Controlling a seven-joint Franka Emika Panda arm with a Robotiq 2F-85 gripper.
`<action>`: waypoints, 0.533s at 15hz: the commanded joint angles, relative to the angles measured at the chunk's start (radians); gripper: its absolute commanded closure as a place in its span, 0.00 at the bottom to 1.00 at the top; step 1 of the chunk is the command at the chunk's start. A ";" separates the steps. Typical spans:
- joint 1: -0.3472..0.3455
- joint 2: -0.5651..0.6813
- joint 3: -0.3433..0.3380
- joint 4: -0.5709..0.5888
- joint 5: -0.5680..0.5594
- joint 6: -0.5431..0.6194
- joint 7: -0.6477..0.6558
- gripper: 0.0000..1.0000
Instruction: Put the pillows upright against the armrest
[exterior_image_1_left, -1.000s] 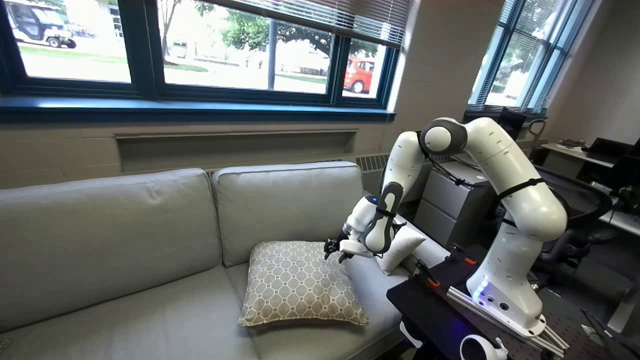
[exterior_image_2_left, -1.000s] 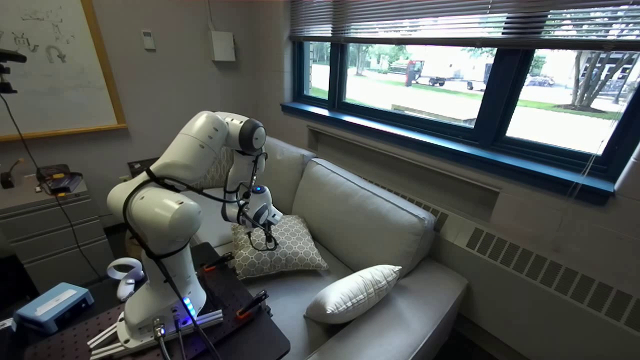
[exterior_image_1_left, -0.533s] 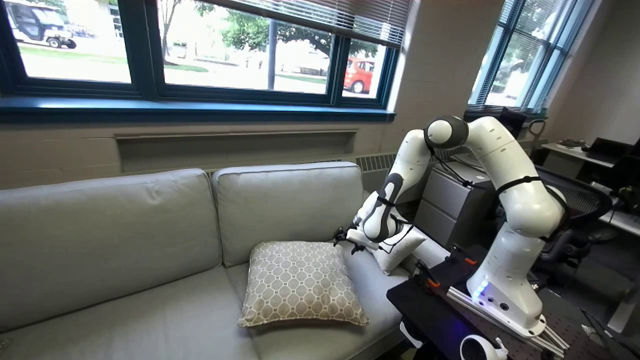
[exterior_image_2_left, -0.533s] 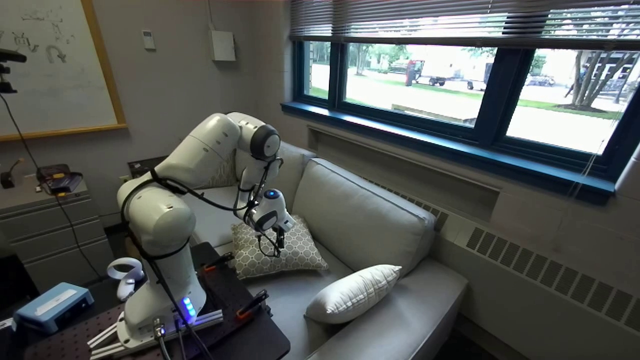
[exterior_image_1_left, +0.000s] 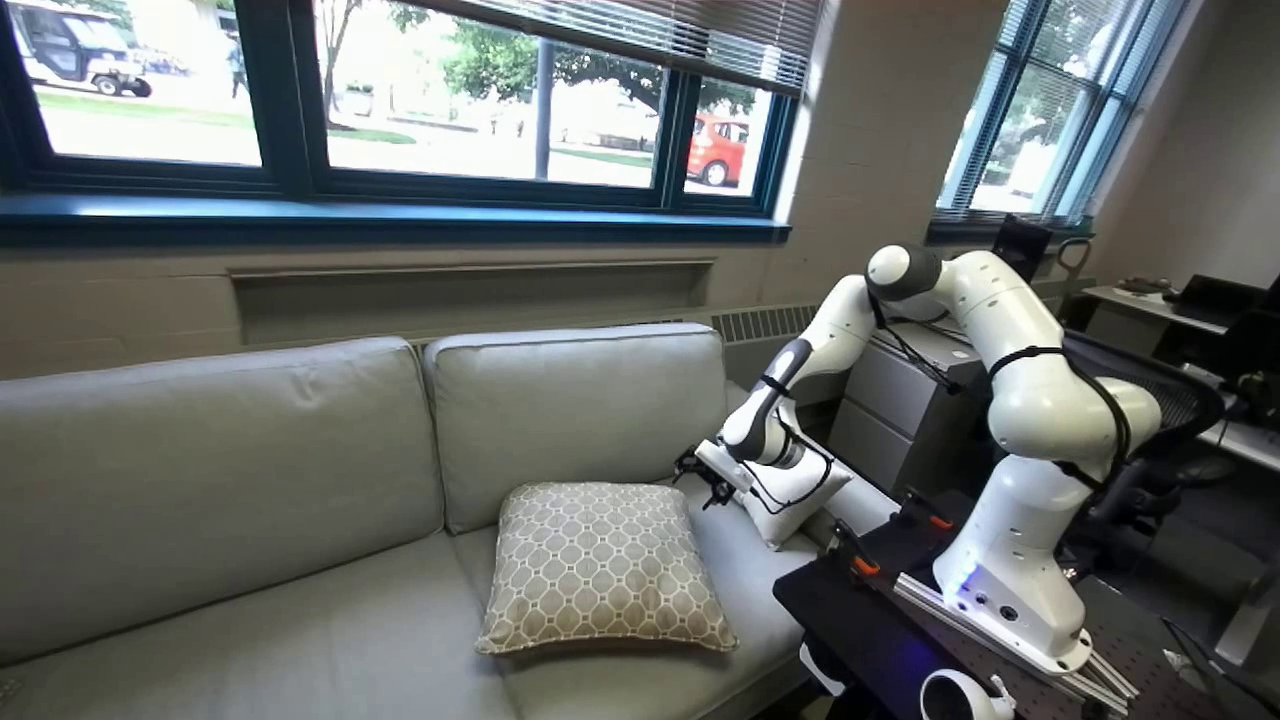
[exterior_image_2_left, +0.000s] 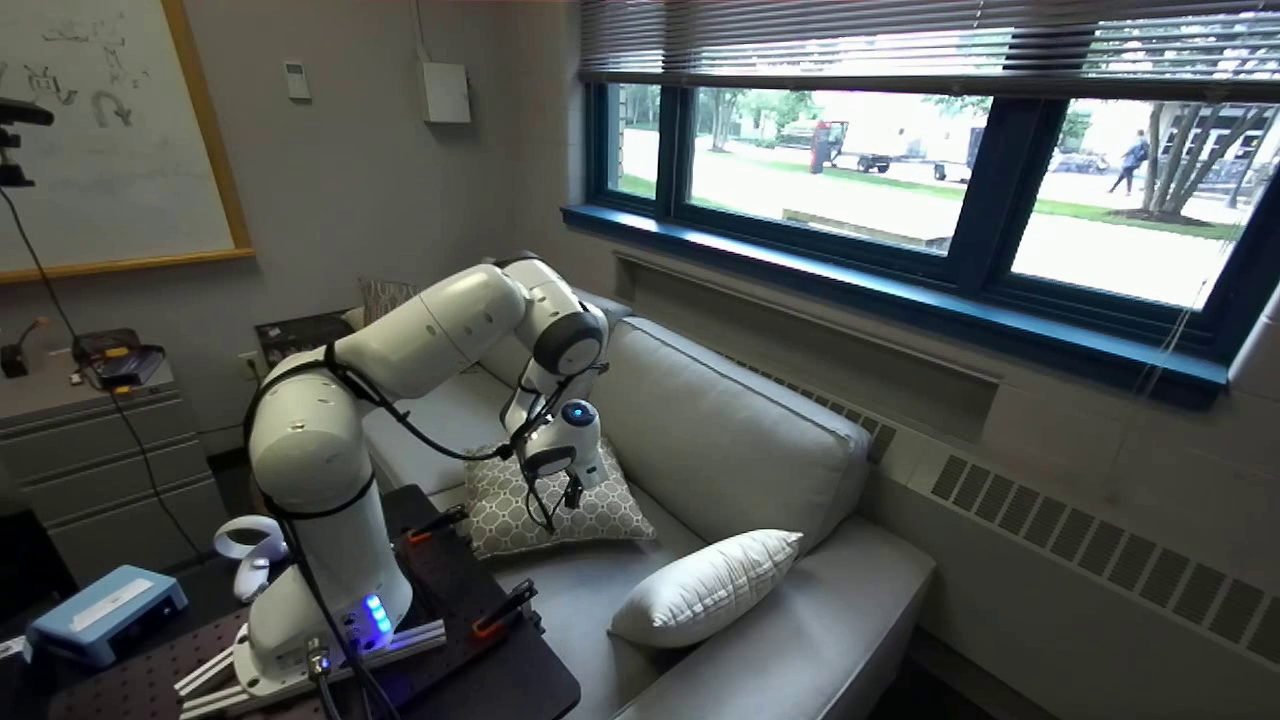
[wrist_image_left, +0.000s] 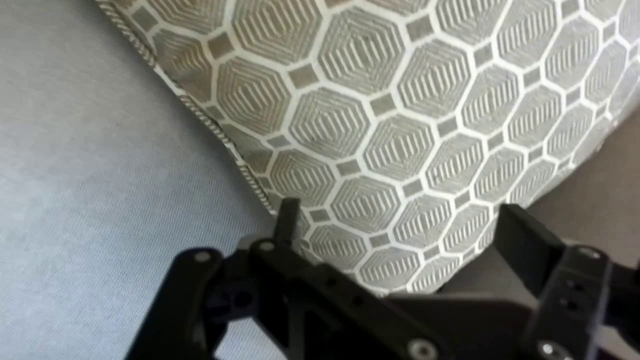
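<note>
The tan lattice pillow (exterior_image_1_left: 600, 570) lies on the couch seat, tilted low toward the front; it fills much of the wrist view (wrist_image_left: 360, 125). Smaller and cream-white, the other pillow (exterior_image_2_left: 705, 590) leans beside the pale armrest (exterior_image_2_left: 810, 640), partly behind the arm in an exterior view (exterior_image_1_left: 783, 525). My gripper (wrist_image_left: 401, 206) is open, its fingers wide apart with nothing gripped. A corner of the lattice pillow shows beyond and between the fingers in the wrist view. In an exterior view the gripper (exterior_image_1_left: 698, 484) hangs near that pillow's rear corner, on the side toward the cream pillow.
Tall back cushions (exterior_image_1_left: 580, 400) stand behind the pillows. The robot's black table (exterior_image_2_left: 510, 660) with orange-black clamps (exterior_image_2_left: 505, 608) abuts the couch front. A cable loop (exterior_image_2_left: 540, 510) dangles from the wrist. Another patterned cushion (exterior_image_2_left: 385, 297) shows at the couch's far end.
My gripper has moved away from over the lattice pillow toward the cream pillow's side, tilting as it went, with its fingers spread wider. Neither pillow has visibly moved.
</note>
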 joint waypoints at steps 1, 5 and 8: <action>0.072 0.083 -0.052 0.198 0.125 0.027 0.027 0.00; 0.190 0.154 -0.167 0.357 0.277 0.025 0.047 0.00; 0.204 0.222 -0.166 0.433 0.310 0.017 0.049 0.00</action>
